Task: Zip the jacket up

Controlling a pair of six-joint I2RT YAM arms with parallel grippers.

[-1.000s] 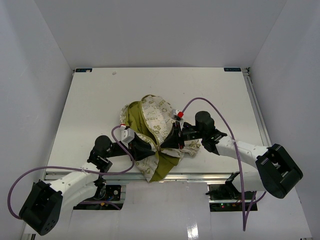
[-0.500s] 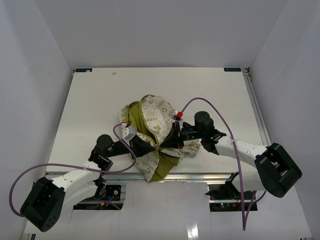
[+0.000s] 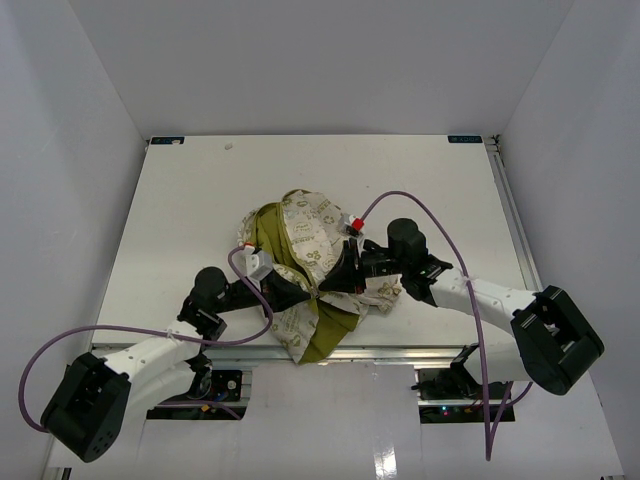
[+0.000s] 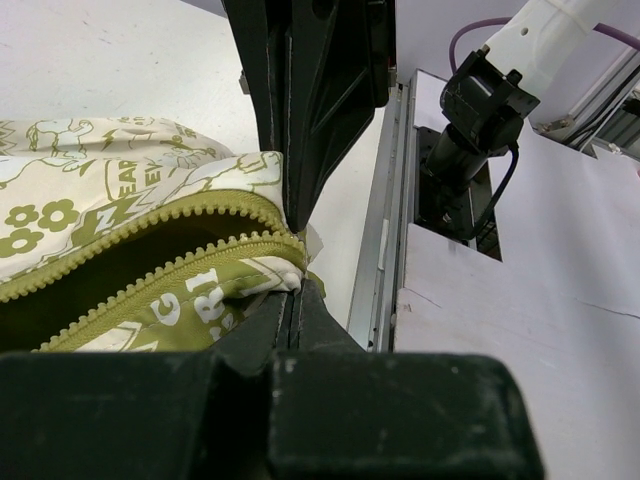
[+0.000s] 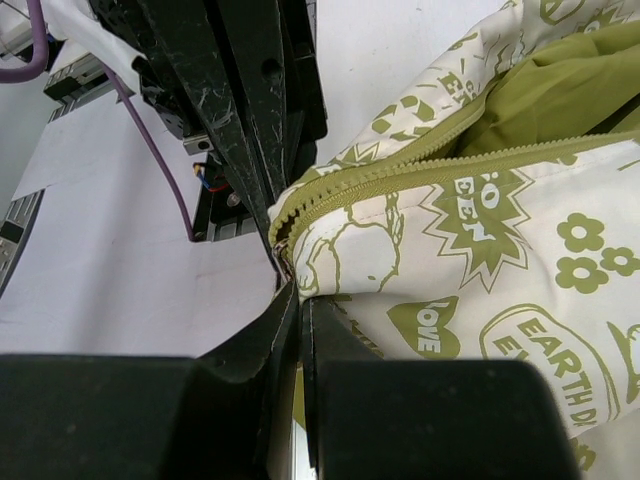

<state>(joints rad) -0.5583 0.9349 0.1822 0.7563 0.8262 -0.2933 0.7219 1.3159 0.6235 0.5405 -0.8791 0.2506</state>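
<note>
The jacket (image 3: 305, 235) lies bunched in the middle of the table, cream with olive prints, its green lining showing. Its olive zipper (image 4: 150, 215) stands open, the two rows of teeth meeting at the bottom end. My left gripper (image 3: 310, 293) comes in from the left and is shut on the jacket's bottom corner (image 4: 270, 265) beside the zipper end. Facing it tip to tip, my right gripper (image 3: 326, 288) is shut on the other cream panel's corner (image 5: 330, 260). In the right wrist view the zipper (image 5: 400, 170) runs up and to the right from that gripper (image 5: 298, 290).
The white table (image 3: 200, 200) ends in a metal rail (image 4: 385, 230) close in front of the held corner. Purple cables (image 3: 420, 205) loop over both arms. The right arm's base (image 4: 470, 130) stands beyond the rail.
My left gripper has slid a little right to the jacket's bottom corner and shut on it. The right gripper has stayed shut on its corner.
</note>
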